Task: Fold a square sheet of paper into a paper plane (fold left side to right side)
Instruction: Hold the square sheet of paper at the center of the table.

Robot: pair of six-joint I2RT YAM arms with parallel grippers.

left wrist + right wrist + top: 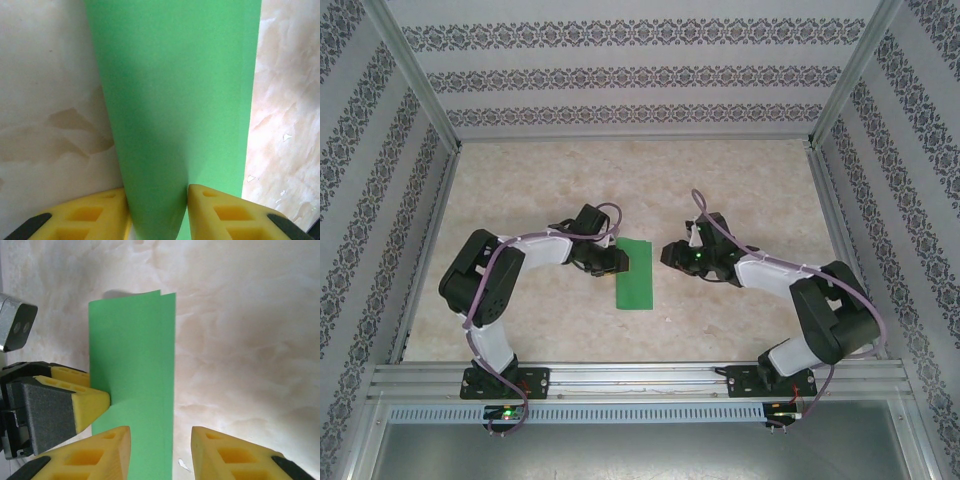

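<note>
The square sheet of paper (634, 275), bright green, lies folded into a narrow double-layer strip on the table's middle. My left gripper (618, 262) sits at its left, folded edge. In the left wrist view its jaws (157, 192) stand partly open, with a raised hump of the paper (175, 100) between the yellow fingers. My right gripper (668, 255) hovers just right of the strip, open (160, 432) over the paper's (135, 365) right edge and holding nothing. The left gripper's fingertips (95, 402) rest on the strip. A paper plane is out of view.
The marble-patterned tabletop (750, 180) is walled by patterned panels and aluminium posts (440, 150) at the left, right and back. An aluminium rail (640, 378) runs along the near edge, where both arm bases are bolted.
</note>
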